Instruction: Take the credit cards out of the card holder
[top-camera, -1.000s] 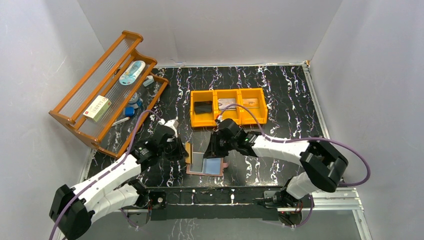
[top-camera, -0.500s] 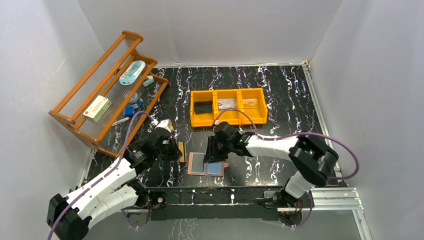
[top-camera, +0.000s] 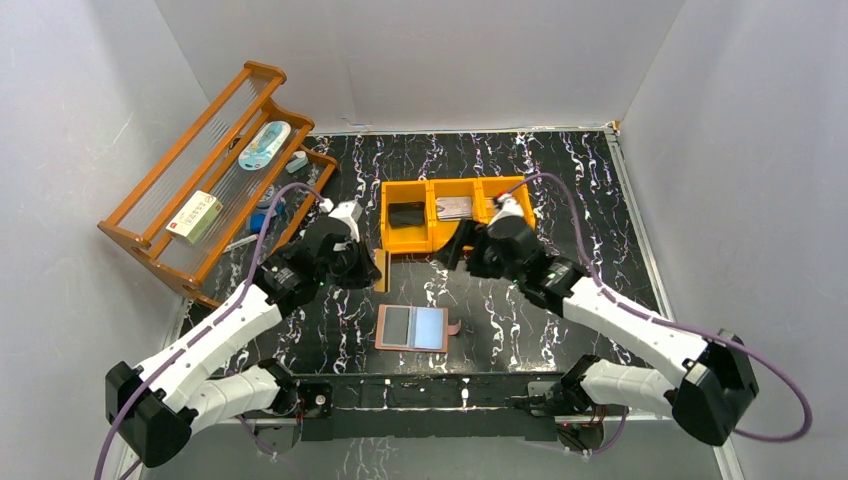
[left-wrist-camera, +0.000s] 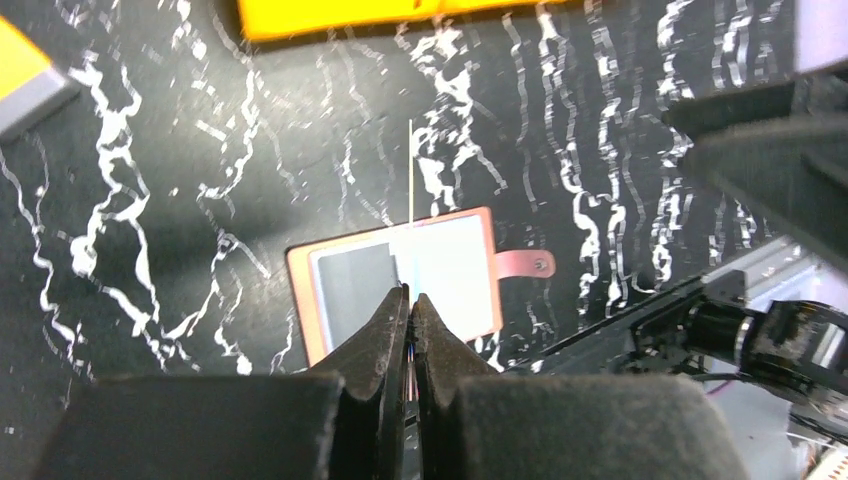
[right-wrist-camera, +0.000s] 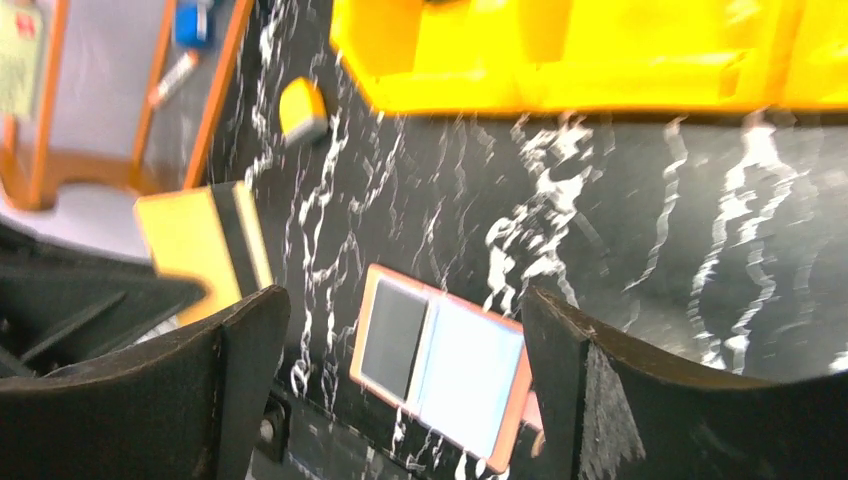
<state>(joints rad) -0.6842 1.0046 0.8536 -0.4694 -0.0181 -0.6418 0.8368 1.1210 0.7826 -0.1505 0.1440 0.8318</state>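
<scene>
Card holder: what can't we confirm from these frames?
card holder slots: whether cards remain; too small in the top view, blurred in the right wrist view, near edge behind the left gripper in its wrist view.
held card: edge-on in the left wrist view, print blurred in the right wrist view.
orange tray right compartment: right arm covers it from above.

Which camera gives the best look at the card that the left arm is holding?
The right wrist view: the yellow card faces it, dark stripe showing. The left wrist view sees only its thin edge, pinched in the left gripper. The top view shows a small sliver.
</scene>
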